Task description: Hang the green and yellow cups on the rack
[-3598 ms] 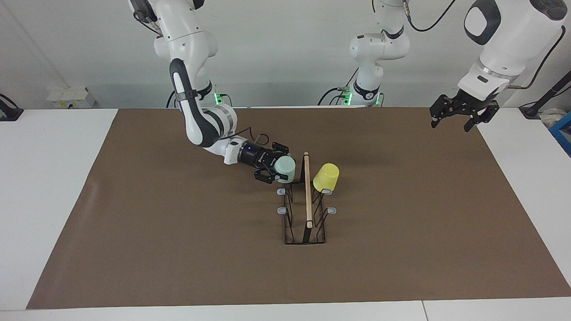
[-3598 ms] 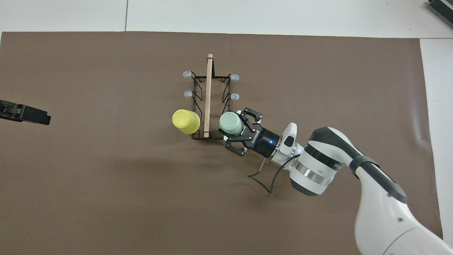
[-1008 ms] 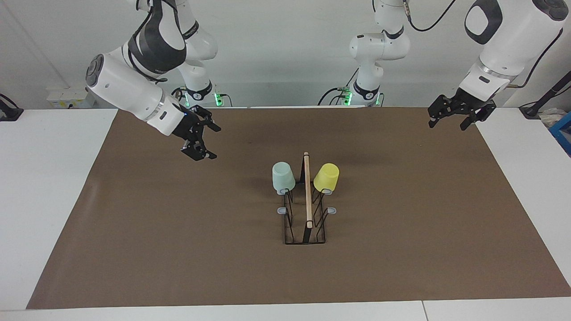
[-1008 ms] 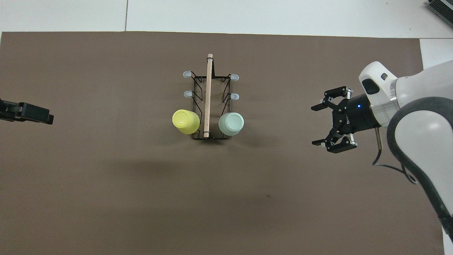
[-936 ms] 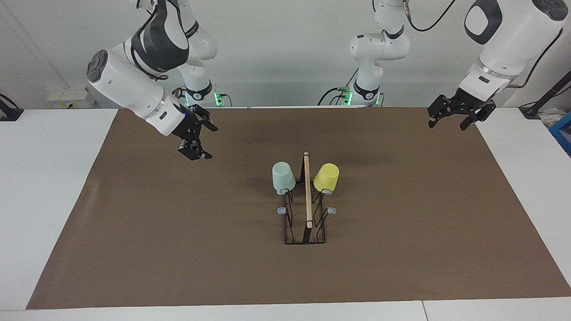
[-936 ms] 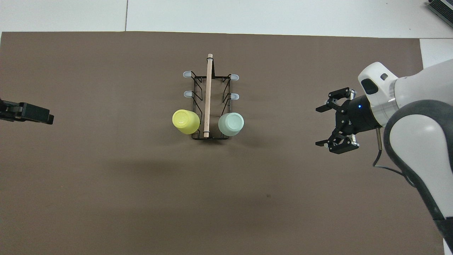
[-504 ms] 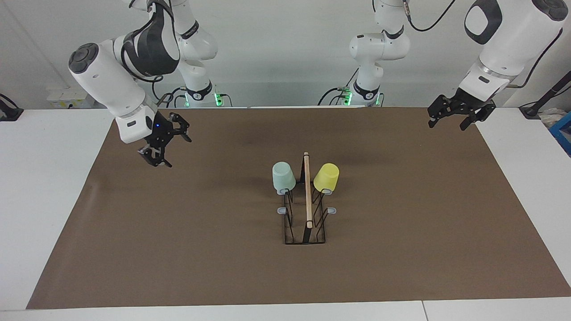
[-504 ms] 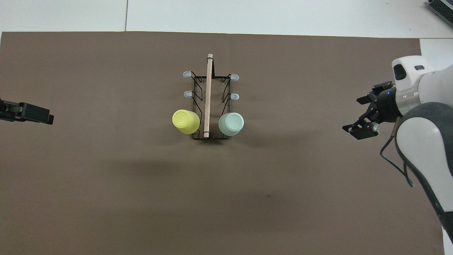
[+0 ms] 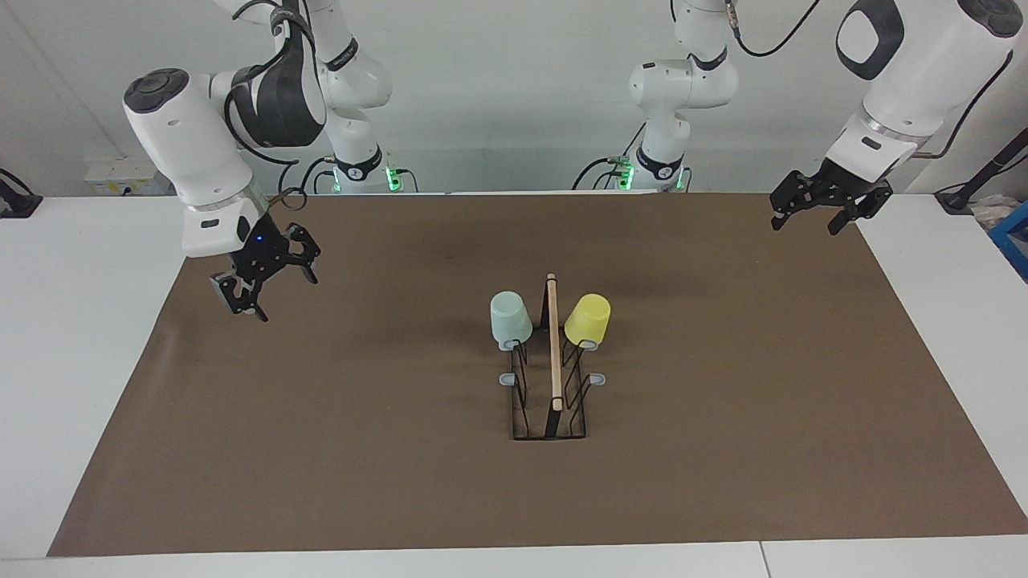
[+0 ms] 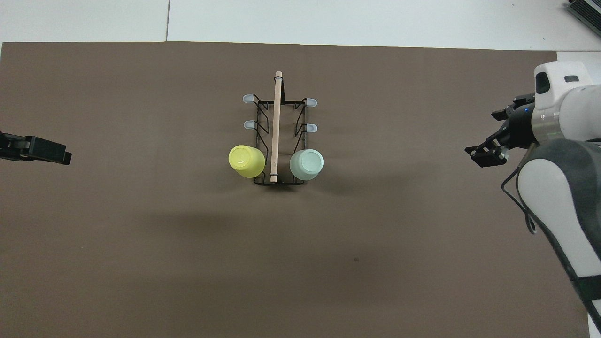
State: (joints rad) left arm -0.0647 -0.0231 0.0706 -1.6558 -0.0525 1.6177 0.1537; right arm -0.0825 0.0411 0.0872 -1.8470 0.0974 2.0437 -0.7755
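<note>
The black wire rack (image 9: 554, 401) with a wooden rod on top stands mid-table; it also shows in the overhead view (image 10: 277, 112). The mint green cup (image 9: 510, 318) (image 10: 306, 164) hangs upside down on the peg nearest the robots, on the right arm's side. The yellow cup (image 9: 587, 319) (image 10: 246, 161) hangs likewise on the left arm's side. My right gripper (image 9: 271, 291) (image 10: 489, 137) is open and empty, raised over the mat near the right arm's end. My left gripper (image 9: 806, 223) (image 10: 42, 151) is open and empty, waiting over the mat's edge at the left arm's end.
A brown mat (image 9: 723, 449) covers most of the white table (image 9: 72, 345). The rack's other grey-tipped pegs (image 9: 509, 378) are bare. A blue bin (image 9: 1013, 233) sits at the table edge at the left arm's end.
My right gripper let go of the green cup, left it hanging on the rack, and drew away toward the right arm's end of the table. The left arm has barely moved.
</note>
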